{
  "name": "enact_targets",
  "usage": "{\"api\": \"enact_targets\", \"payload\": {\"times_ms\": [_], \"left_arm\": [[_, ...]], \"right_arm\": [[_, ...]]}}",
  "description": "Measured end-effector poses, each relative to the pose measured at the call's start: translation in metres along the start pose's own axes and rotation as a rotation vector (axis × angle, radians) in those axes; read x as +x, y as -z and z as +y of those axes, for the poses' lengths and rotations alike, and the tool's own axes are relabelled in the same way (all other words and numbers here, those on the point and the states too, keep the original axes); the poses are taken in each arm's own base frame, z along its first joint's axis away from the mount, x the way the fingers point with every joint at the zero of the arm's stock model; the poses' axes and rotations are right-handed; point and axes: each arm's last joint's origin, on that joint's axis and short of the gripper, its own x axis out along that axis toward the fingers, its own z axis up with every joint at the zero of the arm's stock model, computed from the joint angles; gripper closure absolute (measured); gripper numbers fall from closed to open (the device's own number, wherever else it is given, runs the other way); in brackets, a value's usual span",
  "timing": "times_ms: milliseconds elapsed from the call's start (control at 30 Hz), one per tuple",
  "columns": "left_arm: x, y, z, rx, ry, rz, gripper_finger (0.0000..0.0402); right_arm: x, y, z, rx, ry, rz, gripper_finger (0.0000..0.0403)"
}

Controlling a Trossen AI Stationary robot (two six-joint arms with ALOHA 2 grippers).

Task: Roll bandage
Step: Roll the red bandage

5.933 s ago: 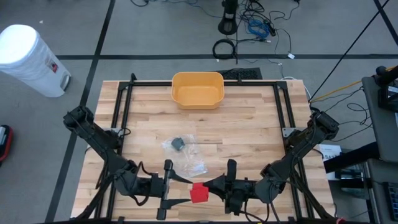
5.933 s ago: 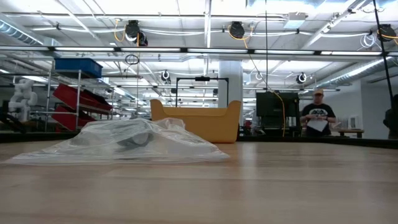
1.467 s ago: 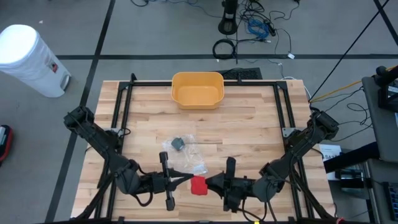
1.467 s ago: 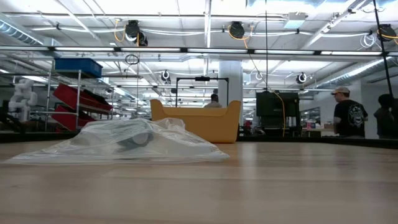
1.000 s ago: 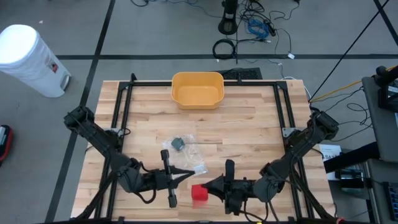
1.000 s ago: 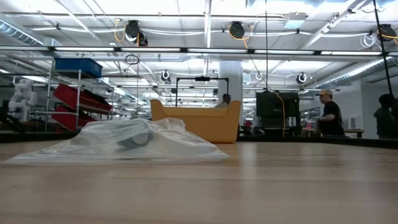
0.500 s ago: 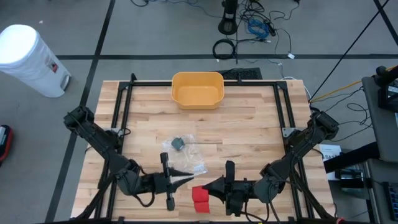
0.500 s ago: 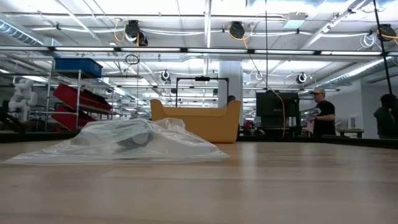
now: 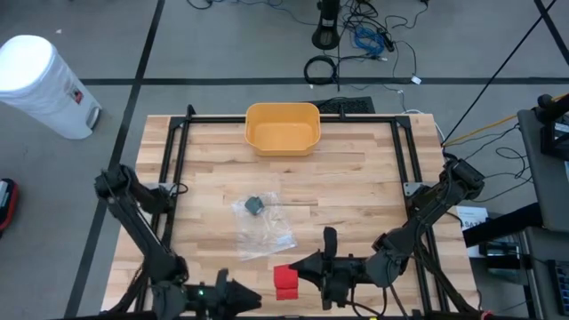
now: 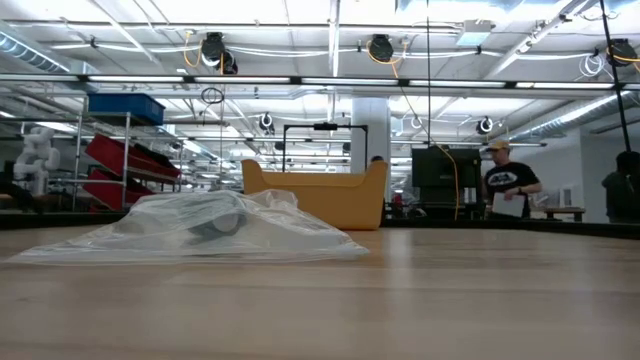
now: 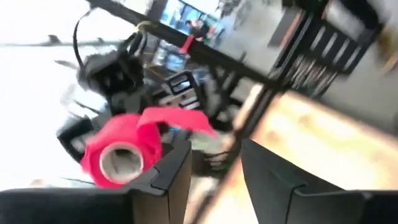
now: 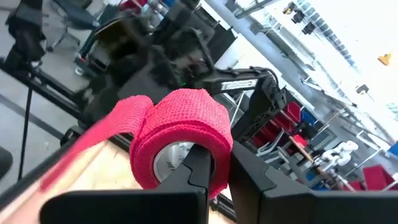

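Observation:
The red bandage roll (image 9: 284,280) with a pale cardboard core hangs above the table's near edge, and my right gripper (image 9: 300,267) is shut on it, coming level from the right. In the right wrist view the roll (image 12: 180,134) trails a loose red tail (image 12: 93,149). My left gripper (image 9: 244,300) stands at the near edge, left of the roll, pointing level toward it. In its wrist view my left gripper (image 11: 217,180) is open with nothing between its fingers, and the roll (image 11: 121,152) shows farther off. My right gripper holds the roll at one open end, by its wall (image 12: 208,146). One finger (image 12: 199,168) lies against the core's opening, the other (image 12: 245,180) beside the roll's outer side. The fingers come level from the table's right. The roll is lifted clear, and its tail hangs slack.
A clear plastic bag (image 9: 262,222) with a small dark item lies at the table's middle, also seen in the low view as the bag (image 10: 200,230). A yellow bin (image 9: 282,127) stands at the far edge. People move in the room beyond.
My left gripper has swung away from the roll toward the table's near edge, sinking a little and rolling about its own axis. The roll stays with my right gripper, near where it was.

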Motion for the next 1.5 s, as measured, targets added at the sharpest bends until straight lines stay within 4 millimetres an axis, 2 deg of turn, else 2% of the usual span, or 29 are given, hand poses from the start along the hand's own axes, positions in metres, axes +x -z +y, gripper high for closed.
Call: {"api": "enact_targets", "payload": {"times_ms": [133, 233, 367, 600, 800, 933, 1500], "left_arm": [[0.008, -0.003, -0.012, 0.254, -0.13, 0.075, 0.0251], [0.009, -0.006, -0.008, 0.358, -0.214, 0.096, 0.0251], [0.009, -0.008, -0.004, 0.377, -0.236, 0.054, 0.0251], [0.014, -0.019, 0.001, 0.486, -0.172, 0.07, 0.0251], [0.023, -0.023, 0.006, 0.544, -0.079, 0.159, 0.0251], [0.028, -0.021, 0.011, 0.535, -0.089, 0.175, 0.0251], [0.032, -0.018, 0.011, 0.552, -0.079, 0.194, 0.0251]], "right_arm": [[0.003, 0.002, -0.003, 0.092, 0.008, 0.008, 0.0374], [0.005, 0.005, -0.005, 0.203, 0.014, 0.016, 0.0374], [0.009, 0.009, -0.008, 0.389, 0.012, 0.026, 0.0374], [0.019, 0.021, -0.009, 0.594, -0.179, 0.039, 0.0374], [0.022, 0.024, -0.011, 0.612, -0.221, 0.043, 0.0374], [0.024, 0.026, -0.013, 0.605, -0.21, 0.048, 0.0374], [0.03, 0.033, -0.02, 0.604, -0.183, 0.066, 0.0374]]}}
